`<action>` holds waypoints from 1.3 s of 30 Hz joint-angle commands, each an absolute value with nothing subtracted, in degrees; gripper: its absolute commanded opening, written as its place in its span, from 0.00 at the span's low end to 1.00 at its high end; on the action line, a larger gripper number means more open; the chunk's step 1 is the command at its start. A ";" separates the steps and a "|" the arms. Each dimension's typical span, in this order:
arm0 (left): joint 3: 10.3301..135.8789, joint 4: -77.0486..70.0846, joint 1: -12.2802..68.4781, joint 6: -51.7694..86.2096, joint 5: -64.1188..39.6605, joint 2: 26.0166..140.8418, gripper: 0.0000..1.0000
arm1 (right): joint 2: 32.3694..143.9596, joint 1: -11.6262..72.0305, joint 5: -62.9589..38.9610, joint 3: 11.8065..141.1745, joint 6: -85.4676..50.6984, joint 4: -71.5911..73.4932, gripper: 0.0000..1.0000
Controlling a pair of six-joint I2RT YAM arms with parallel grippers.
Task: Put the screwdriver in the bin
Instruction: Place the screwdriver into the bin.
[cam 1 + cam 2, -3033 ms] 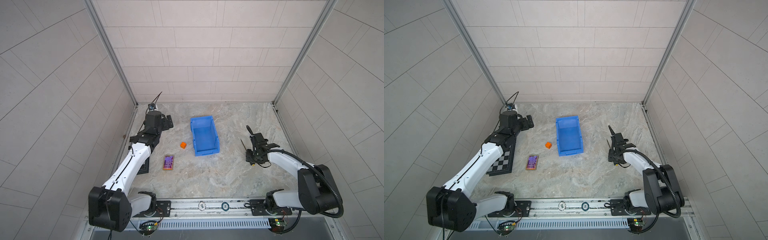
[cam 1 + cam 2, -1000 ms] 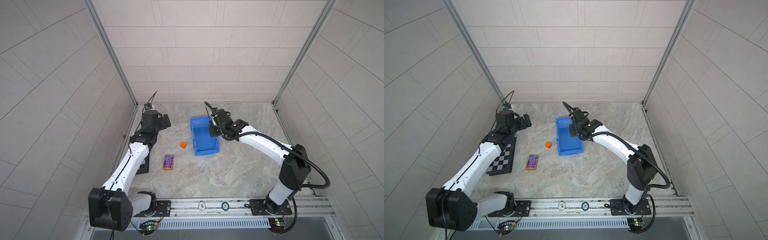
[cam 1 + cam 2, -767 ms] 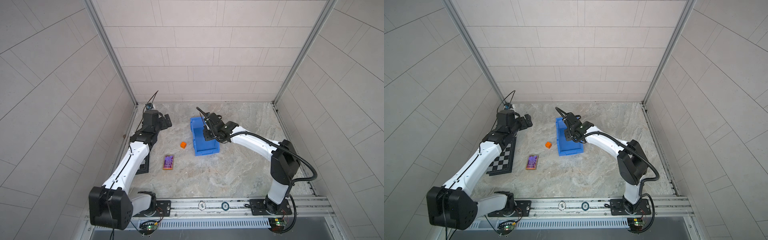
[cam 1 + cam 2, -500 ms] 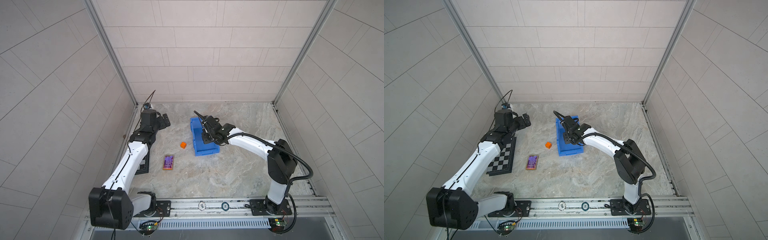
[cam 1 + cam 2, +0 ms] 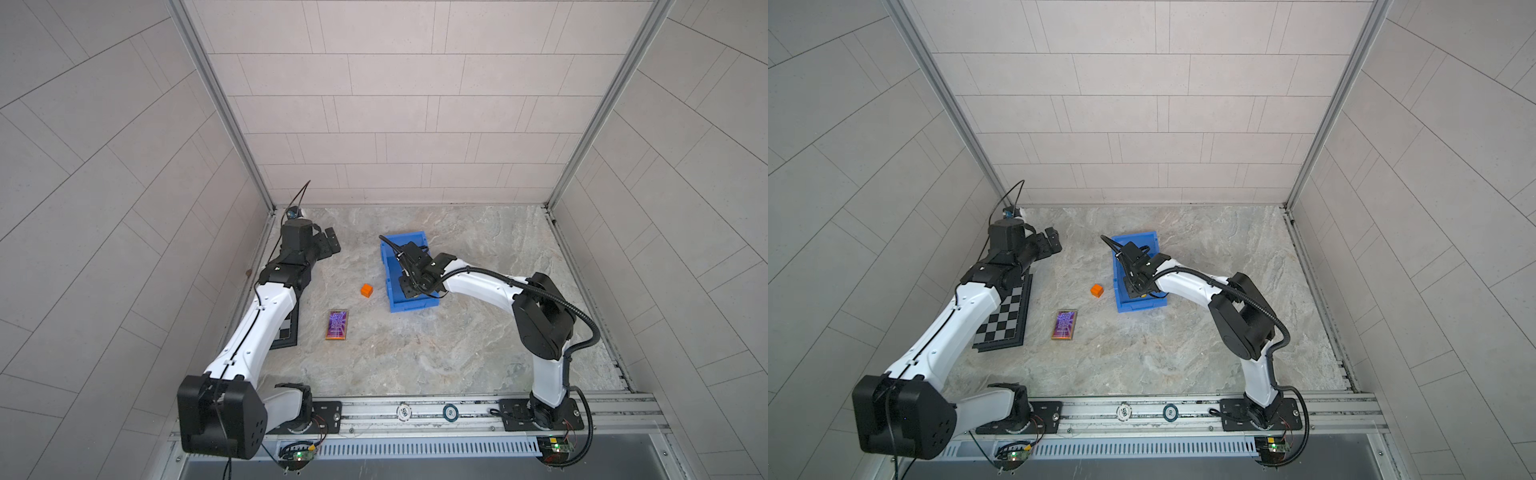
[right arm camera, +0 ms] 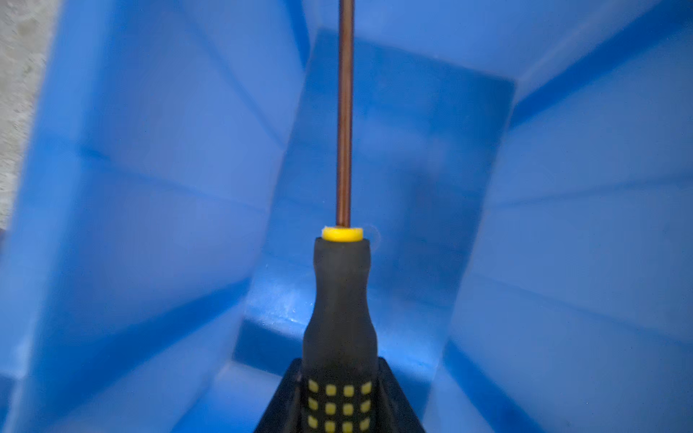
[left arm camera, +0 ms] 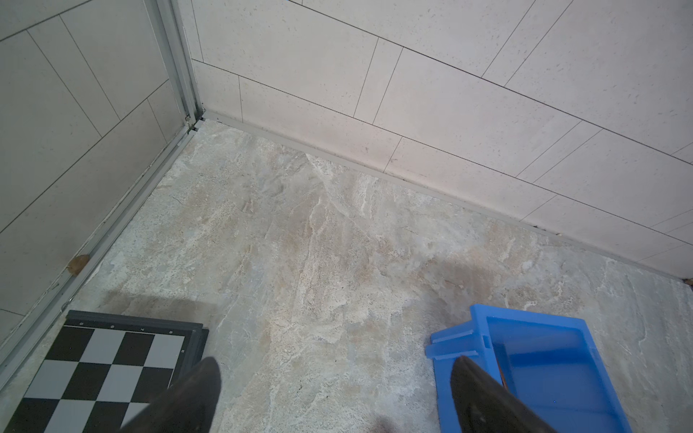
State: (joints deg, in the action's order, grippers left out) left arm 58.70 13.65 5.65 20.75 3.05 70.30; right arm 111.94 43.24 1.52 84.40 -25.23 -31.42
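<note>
The right gripper (image 6: 339, 378) holds the screwdriver (image 6: 340, 296) by its handle, inside the bin (image 6: 157, 195). This looks like the placing step. Next, the jaws should simply release.

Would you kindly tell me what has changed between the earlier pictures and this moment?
The right pincer, shut on the screwdriver throughout, swung from the table's right side leftward to the bin and dipped into it. The left arm shifted only slightly toward the back corner. The bin, orange cube, purple card and chessboard stayed put.
</note>
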 commanded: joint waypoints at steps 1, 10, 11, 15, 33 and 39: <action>60.46 14.30 5.56 20.47 3.44 69.81 0.99 | 113.05 43.55 2.98 86.28 -24.12 -32.99 0.29; 59.77 14.22 5.58 19.16 6.19 69.46 0.99 | 116.60 43.59 5.81 89.72 -23.96 -33.86 0.29; 59.72 14.24 5.56 19.40 6.32 69.52 1.00 | 116.84 43.59 5.81 89.82 -24.20 -33.57 0.30; 59.30 13.72 5.54 19.58 6.28 69.63 0.99 | 117.79 43.59 5.97 90.33 -24.59 -32.86 0.31; 56.21 9.94 5.54 19.46 6.75 65.75 0.99 | 115.89 44.15 7.03 89.74 -24.62 -32.95 0.34; 55.90 9.80 5.56 19.01 7.34 64.95 0.99 | 111.80 44.12 7.18 90.82 -23.20 -34.53 0.34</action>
State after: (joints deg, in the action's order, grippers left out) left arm 56.86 10.94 5.65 19.84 6.52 66.32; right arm 116.18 43.77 5.65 89.56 -23.94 -32.97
